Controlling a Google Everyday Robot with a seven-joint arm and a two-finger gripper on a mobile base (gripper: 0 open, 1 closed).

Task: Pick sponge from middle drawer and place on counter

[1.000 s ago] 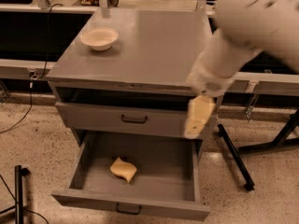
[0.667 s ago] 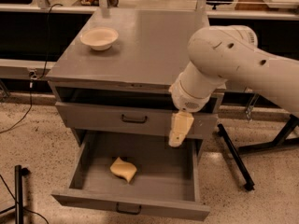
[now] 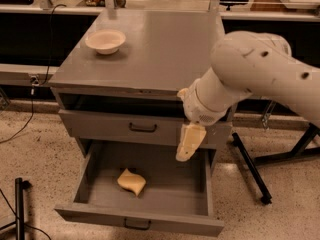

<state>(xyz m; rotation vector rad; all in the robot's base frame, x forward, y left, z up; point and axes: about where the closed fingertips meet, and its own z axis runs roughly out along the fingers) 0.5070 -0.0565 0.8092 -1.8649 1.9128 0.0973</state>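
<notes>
The pale yellow sponge [image 3: 131,181] lies on the floor of the open grey middle drawer [image 3: 172,193], near its left. The flat grey counter [image 3: 160,49] sits above. The gripper [image 3: 183,153] hangs over the drawer's right side

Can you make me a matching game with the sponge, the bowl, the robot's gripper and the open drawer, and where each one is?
Things:
1. sponge
2. bowl
3. gripper
4. middle drawer

Places or states:
A. standing on the counter, back left
B. pulled out
C. lying on the drawer floor
D. hanging above the open drawer, right side

Pairs: 1-C, 2-A, 3-D, 4-B.
</notes>
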